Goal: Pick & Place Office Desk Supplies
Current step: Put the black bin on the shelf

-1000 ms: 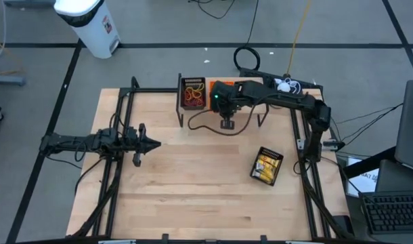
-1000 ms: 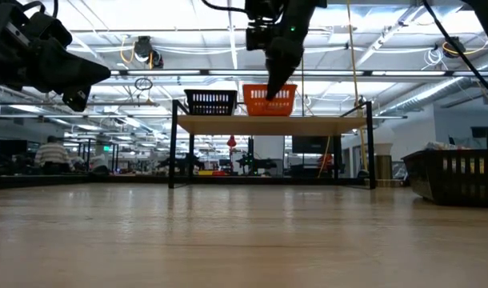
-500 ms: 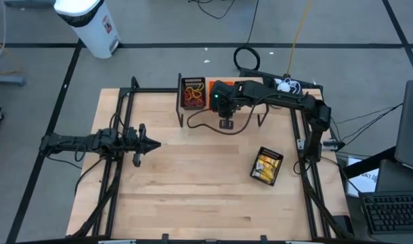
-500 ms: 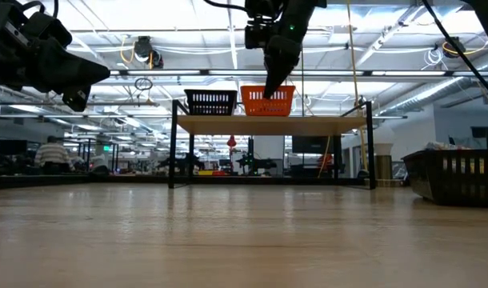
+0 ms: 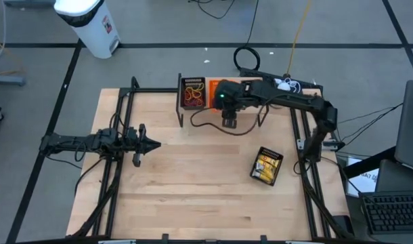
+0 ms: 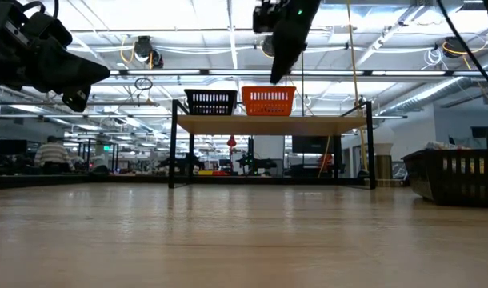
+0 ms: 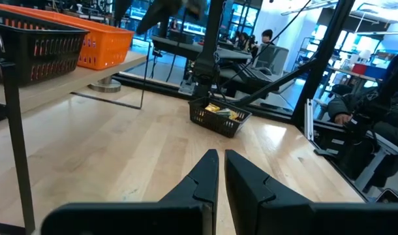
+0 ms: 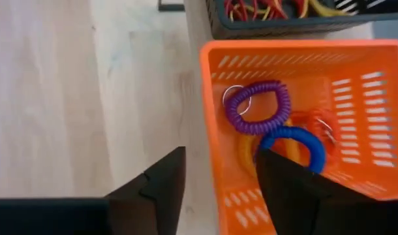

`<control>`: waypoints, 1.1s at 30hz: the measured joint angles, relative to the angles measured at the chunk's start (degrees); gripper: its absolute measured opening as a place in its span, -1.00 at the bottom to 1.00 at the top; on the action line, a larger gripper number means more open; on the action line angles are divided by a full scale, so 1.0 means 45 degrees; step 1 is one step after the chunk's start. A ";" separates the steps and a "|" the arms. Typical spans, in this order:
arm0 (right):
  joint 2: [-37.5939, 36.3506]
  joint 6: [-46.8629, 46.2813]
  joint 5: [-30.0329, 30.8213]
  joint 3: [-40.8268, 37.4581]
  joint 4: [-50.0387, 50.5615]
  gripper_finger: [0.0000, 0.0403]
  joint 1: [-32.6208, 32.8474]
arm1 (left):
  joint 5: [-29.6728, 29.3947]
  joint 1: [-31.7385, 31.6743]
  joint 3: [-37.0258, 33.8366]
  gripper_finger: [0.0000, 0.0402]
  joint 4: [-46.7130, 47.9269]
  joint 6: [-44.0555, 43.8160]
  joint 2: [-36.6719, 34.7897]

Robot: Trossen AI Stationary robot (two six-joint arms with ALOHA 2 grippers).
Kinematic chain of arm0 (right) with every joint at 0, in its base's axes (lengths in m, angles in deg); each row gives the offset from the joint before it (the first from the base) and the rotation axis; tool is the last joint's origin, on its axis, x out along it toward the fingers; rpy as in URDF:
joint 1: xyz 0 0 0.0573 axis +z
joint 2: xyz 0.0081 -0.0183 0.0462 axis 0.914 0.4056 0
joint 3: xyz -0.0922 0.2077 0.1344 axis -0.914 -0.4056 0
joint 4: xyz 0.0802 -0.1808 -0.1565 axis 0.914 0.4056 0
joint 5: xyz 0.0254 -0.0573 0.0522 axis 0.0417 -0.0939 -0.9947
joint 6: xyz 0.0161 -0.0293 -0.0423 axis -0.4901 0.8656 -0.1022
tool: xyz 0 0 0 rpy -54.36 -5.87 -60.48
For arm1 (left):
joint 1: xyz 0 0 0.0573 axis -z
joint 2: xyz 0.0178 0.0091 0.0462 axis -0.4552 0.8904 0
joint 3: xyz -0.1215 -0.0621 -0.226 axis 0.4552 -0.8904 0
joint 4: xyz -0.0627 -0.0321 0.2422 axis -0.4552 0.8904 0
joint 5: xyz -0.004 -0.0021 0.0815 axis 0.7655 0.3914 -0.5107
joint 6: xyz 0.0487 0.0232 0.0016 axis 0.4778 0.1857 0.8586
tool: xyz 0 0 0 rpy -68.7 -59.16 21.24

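A wooden table (image 5: 193, 183) is seen from straight above, with a dark robot arm at each side.

The right gripper (image 5: 229, 120) reaches in from 2 o'clock and hangs near the table's 12 o'clock edge, over a raised shelf (image 6: 268, 123). Its fingers (image 8: 161, 179) are spread apart and hold nothing. Seen from its wrist, it is directly above the near rim of an orange basket (image 8: 212, 117). In the level view it hangs just above the orange basket, clear of it.

Inside the orange basket lie a purple coil ring (image 8: 259, 108) and a blue coil ring (image 8: 293, 145), touching each other. Some orange pieces (image 8: 314, 123) lie beside the rings; I cannot tell what these are.

A black basket (image 5: 193, 93) stands on the shelf just beside the orange one, on its 9 o'clock side. It holds a tangle of red and yellow bands (image 8: 284, 8).

A second black basket (image 5: 267, 166) sits on the table at about 4 o'clock from centre, well apart from the shelf. It holds yellow pieces (image 7: 218, 111).

The left gripper (image 5: 154, 143) waits at the 9 o'clock side, above the table. Its fingers (image 7: 200, 177) are pressed nearly together, with only a thin slit between them, and they pinch nothing.

People (image 7: 267, 39) are visible in the room beyond.
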 joint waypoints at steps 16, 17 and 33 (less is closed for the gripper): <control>-0.8257 -0.2899 0.0780 -0.4170 -0.4268 -0.35 0.4171 | -0.0005 -0.0005 0.0000 -0.87 -0.0005 0.0049 0.0000; -0.9031 -0.3220 0.1078 -0.5084 -0.4922 -0.41 0.4652 | -0.0010 -0.0005 0.0000 -0.87 -0.0005 0.0053 -0.0004; -1.7468 -0.4618 0.3073 -1.6672 -1.1184 -0.99 0.8526 | -0.0044 0.0005 0.0000 -0.87 -0.0010 -0.0287 0.0000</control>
